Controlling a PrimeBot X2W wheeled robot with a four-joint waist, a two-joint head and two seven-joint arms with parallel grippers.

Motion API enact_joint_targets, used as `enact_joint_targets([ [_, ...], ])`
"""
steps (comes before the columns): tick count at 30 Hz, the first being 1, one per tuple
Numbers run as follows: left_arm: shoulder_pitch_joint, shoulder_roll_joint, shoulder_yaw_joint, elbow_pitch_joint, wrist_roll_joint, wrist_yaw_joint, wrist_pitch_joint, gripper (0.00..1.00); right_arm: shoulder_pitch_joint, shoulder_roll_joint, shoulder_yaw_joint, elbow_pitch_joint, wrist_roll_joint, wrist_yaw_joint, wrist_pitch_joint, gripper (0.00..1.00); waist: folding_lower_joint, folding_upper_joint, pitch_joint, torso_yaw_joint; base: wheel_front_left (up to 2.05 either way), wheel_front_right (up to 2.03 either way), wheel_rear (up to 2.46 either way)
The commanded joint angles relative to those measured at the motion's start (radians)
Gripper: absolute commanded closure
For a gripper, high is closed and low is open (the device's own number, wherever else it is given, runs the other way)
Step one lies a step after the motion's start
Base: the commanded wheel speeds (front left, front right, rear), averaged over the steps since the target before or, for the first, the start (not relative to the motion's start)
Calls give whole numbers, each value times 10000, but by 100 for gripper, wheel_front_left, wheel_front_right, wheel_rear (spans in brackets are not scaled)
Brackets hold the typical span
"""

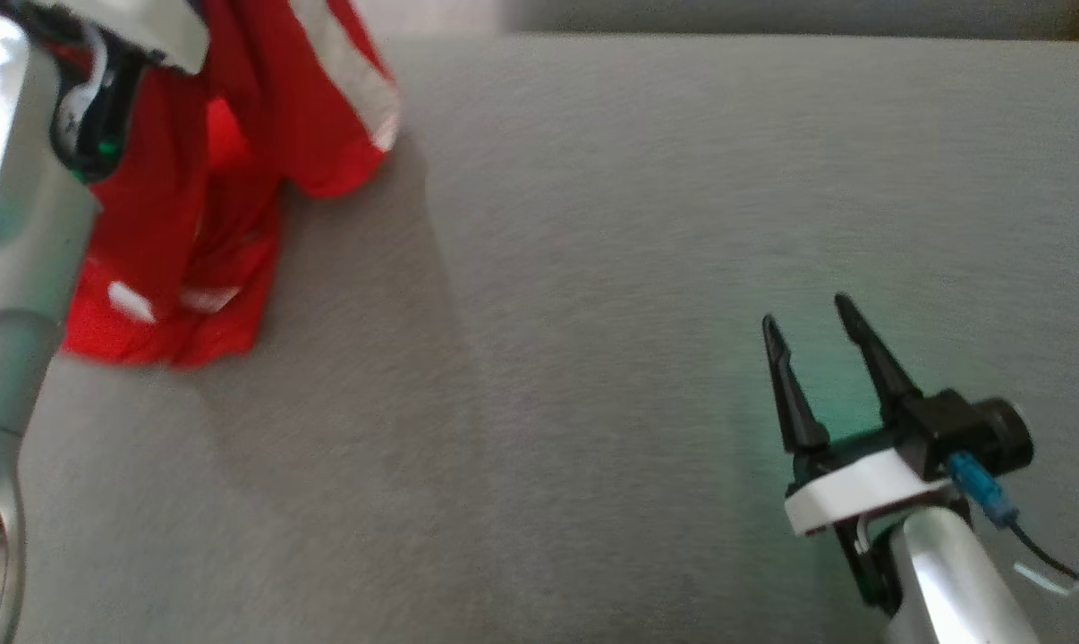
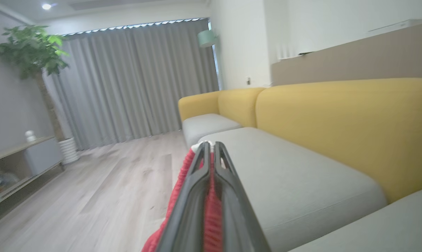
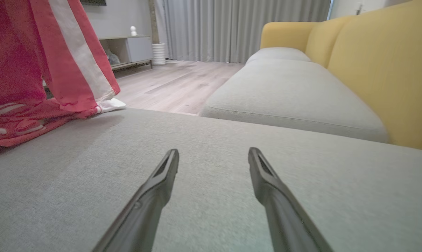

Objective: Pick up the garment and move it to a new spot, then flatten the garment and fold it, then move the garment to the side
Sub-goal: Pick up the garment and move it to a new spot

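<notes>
I'm pinching the red-and-white garment (image 1: 191, 224) tight in my left gripper (image 2: 211, 145), its hem trailing on the grey sofa cushion (image 1: 593, 224). My left forearm (image 1: 12, 224) is hiding the top, and my right gripper (image 1: 805, 310) is hovering spread wide.

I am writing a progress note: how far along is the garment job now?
Done: the left gripper is shut on the red garment. In hand: the lift; its lower end rests on the grey cushion. The right gripper is open and holds nothing. Left: the new spot, flattening, folding, moving aside.
</notes>
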State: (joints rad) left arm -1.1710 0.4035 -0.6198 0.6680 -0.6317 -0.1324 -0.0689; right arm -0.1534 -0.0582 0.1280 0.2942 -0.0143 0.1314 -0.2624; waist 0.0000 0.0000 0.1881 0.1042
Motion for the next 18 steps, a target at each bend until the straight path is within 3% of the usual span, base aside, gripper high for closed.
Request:
enact_joint_targets([
  [1, -584, 458, 216, -362, -48, 18, 132, 100, 52, 76, 300, -238, 141, -7, 6, 0, 0, 0, -1310, -1481, 0, 0, 0],
  [11, -625, -161, 297, -1150, -731, 346, 990, 100, 570, 78, 322, -340, 1146, -7, 6, 0, 0, 0, -2073, -3832, 0, 0, 0],
  [18, 208, -1125, 380, -859, -1457, 423, 632, 100, 529, 79, 360, -410, 1514, -7, 6, 0, 0, 0, -1940, -4381, 0, 0, 0],
])
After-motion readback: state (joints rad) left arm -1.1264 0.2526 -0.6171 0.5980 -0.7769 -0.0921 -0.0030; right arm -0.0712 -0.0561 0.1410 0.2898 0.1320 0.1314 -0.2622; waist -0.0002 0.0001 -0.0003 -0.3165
